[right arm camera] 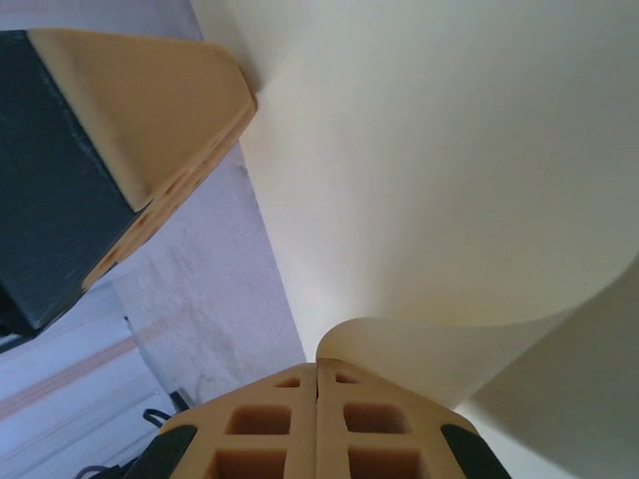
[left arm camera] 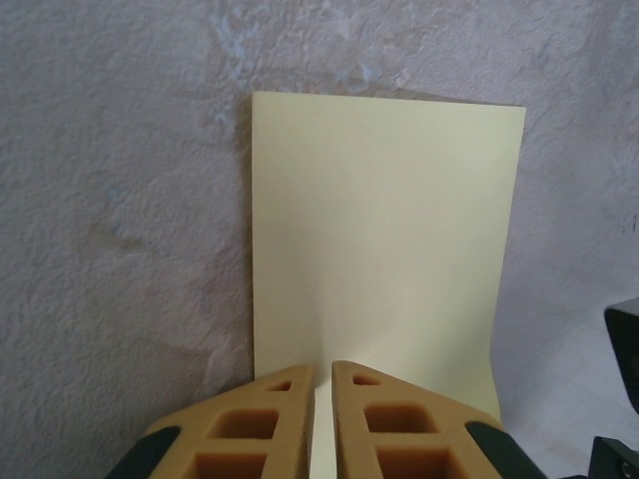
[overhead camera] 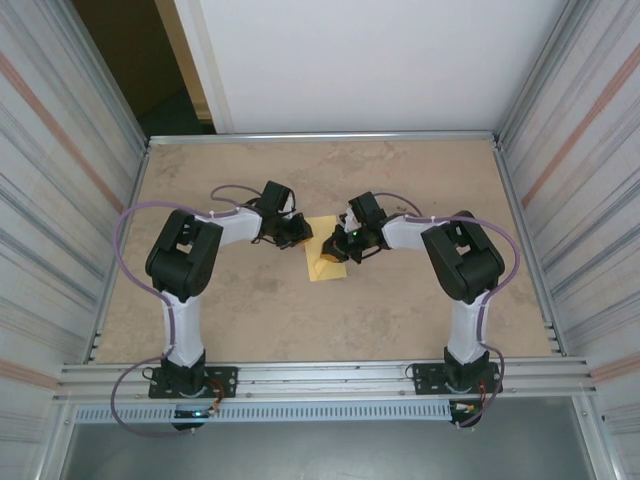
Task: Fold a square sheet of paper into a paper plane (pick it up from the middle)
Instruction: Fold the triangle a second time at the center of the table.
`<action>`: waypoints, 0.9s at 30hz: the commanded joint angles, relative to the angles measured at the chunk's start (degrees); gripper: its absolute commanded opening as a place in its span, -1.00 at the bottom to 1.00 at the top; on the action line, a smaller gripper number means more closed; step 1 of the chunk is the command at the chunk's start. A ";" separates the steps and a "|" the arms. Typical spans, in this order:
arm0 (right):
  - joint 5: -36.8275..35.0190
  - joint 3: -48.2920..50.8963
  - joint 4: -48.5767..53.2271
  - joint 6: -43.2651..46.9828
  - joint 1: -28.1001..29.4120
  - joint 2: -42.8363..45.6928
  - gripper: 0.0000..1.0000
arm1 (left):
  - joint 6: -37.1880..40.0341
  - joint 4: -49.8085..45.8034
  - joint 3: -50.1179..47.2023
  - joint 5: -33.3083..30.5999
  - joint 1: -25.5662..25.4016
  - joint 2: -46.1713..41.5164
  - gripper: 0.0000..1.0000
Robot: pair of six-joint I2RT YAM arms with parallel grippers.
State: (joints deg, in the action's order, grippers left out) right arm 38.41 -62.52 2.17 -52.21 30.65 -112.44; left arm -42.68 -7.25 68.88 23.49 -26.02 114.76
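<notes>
Early, I judge: sheet bowed, no crease showing; seen from above, left hand is close by, right hand pinches the sheet.

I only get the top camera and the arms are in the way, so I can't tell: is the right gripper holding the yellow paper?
Observer: Yes, the right gripper is shut on the square sheet of paper, which curls right at its fingertips.
Operator: And the left one?
Observer: The left gripper has its fingers almost together. Yellow shows in the thin slit, but I can't tell if it pinches.
Operator: Folded yet?
Observer: No sharp crease; the far part lies flat on the table.
</notes>
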 commanded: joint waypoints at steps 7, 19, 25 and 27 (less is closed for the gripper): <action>-1.11 -2.21 -2.35 -2.29 0.63 -2.74 -1.00 | -0.41 -2.48 -0.83 -0.27 -0.78 2.48 -0.73; -3.34 -2.69 -2.35 -2.64 0.81 -4.00 -1.00 | -0.90 -2.07 -1.73 -0.25 -0.79 2.23 -0.73; -3.41 -2.78 -2.46 -2.43 0.99 -4.17 -1.00 | -0.91 -1.87 -1.94 -0.02 -0.79 2.35 -0.73; -3.50 -2.80 -2.55 -2.21 1.06 -4.16 -1.00 | -0.92 -1.85 -1.99 -0.06 -0.79 2.28 -0.73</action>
State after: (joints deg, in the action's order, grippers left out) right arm 35.81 -63.99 -0.05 -53.80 31.18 -115.28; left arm -43.51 -6.39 68.60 23.86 -26.30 114.87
